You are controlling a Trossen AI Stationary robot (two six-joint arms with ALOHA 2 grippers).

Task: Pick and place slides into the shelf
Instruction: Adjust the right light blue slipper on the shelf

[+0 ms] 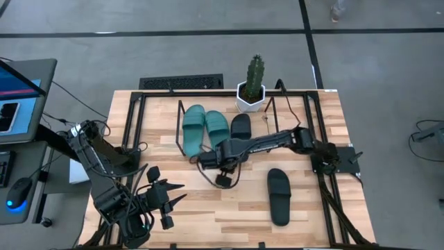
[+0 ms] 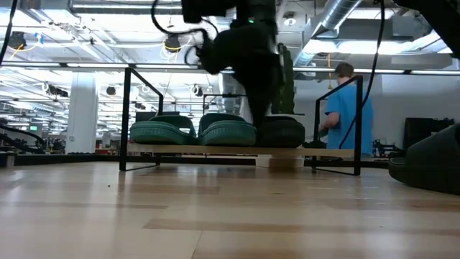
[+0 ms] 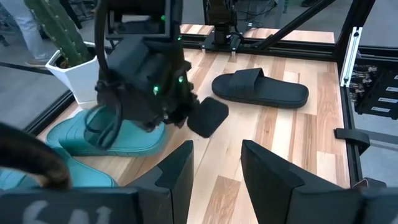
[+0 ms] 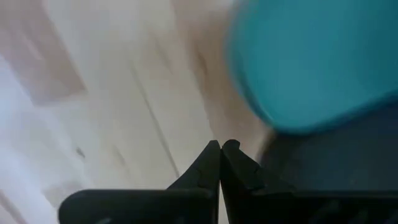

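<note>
1. Pincer on my right arm (image 1: 214, 167), in the high view, sits just off the near ends of the teal slides (image 1: 204, 127), at the front edge of the shelf (image 1: 182, 132). Both teal slides and one black slide (image 1: 241, 126) lie side by side on the shelf board. The other black slide (image 1: 278, 196) lies alone on the counter (image 1: 208, 215), well apart from the shelf, toward my right side. My left pincer (image 1: 168, 196) waits near the front left of the counter.

2. Low view: my right arm hangs dark in front of the shelf, and the three shelved slides sit level on the board. A person in blue stands in the room beyond.

3. Left wrist view: my left pincer (image 3: 217, 163) is partly open with nothing between its fingers. Past them I see my right arm's wrist over a teal slide, and the lone black slide (image 3: 261, 88) flat on the counter, strap up.

4. Right wrist view: my right pincer (image 4: 221, 149) is clenched tip to tip and holds nothing; a teal slide (image 4: 311, 62) shows just beyond it.

5. Step, as I judge it: three slides are placed and one is left. Next I must lift clear of the shelf, spread the right pincer, reach the lone black slide and take it by the strap or edge, then set it in the free space beside its mate.
</note>
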